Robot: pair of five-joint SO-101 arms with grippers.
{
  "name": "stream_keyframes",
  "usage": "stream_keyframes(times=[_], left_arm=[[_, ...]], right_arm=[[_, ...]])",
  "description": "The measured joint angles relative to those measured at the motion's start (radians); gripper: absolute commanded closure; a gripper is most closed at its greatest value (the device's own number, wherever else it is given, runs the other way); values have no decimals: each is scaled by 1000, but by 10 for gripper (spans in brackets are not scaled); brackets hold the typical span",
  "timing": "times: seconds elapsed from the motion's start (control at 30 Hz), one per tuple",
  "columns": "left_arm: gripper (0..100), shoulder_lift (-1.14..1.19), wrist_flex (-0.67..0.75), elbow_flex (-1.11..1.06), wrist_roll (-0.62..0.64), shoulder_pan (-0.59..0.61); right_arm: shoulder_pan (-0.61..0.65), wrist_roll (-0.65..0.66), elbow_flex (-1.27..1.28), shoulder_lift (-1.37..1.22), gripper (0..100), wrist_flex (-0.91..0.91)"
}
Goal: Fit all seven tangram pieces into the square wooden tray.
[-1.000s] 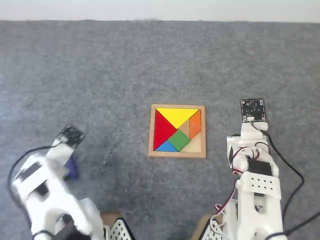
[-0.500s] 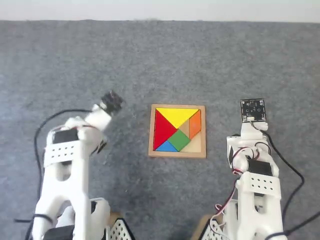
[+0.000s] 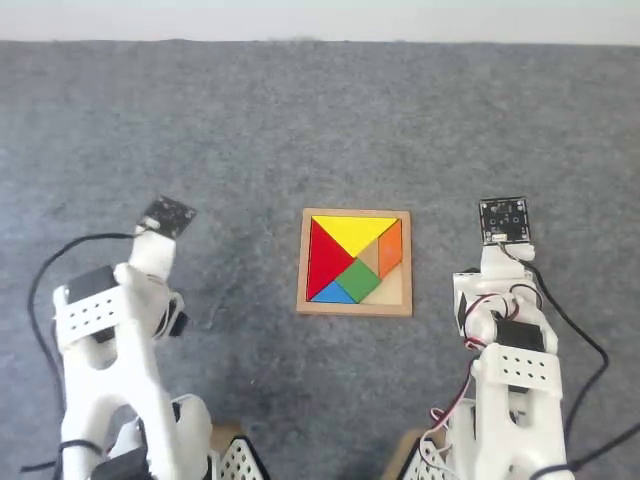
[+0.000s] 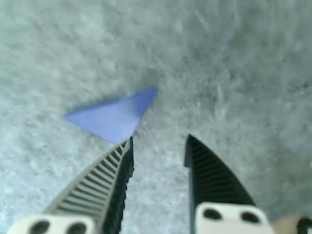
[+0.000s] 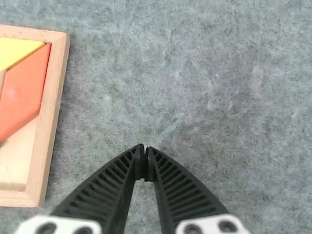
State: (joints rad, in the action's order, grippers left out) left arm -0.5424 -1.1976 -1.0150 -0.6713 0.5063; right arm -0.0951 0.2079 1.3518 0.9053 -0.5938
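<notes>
Pickup of the loose blue triangle (image 4: 114, 117), lying on the worktop left of the tray (image 3: 354, 312).
My left gripper (image 4: 160, 140) hangs open and empty just short of it; next I must straddle it and close. My right gripper (image 5: 145, 148) sits closed, empty, right of the tray.

Pale wood tray (image 3: 354, 312); yellow piece (image 3: 352, 233), red piece (image 3: 325, 260), green piece (image 3: 357, 277), orange piece (image 3: 390, 247); loose triangle (image 4: 113, 116) blue; carpet (image 3: 200, 130) speckled grey.

The worktop (image 3: 300, 120) is grey and fuzzy (like a carpet). A square wooden tray (image 3: 354, 311) lies flat on it near the middle. A blue triangle (image 4: 113, 116) lies out on the fuzzy grey too.
</notes>
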Motion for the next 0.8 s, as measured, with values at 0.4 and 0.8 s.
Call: stream_keyframes(times=[0.4,0.8], left_arm=[[765,2,95,-21,-126,37],[767,382,227,130,-345,138]], right_arm=[[0,3,0,0,991,0],[0,3,0,0,991,0]])
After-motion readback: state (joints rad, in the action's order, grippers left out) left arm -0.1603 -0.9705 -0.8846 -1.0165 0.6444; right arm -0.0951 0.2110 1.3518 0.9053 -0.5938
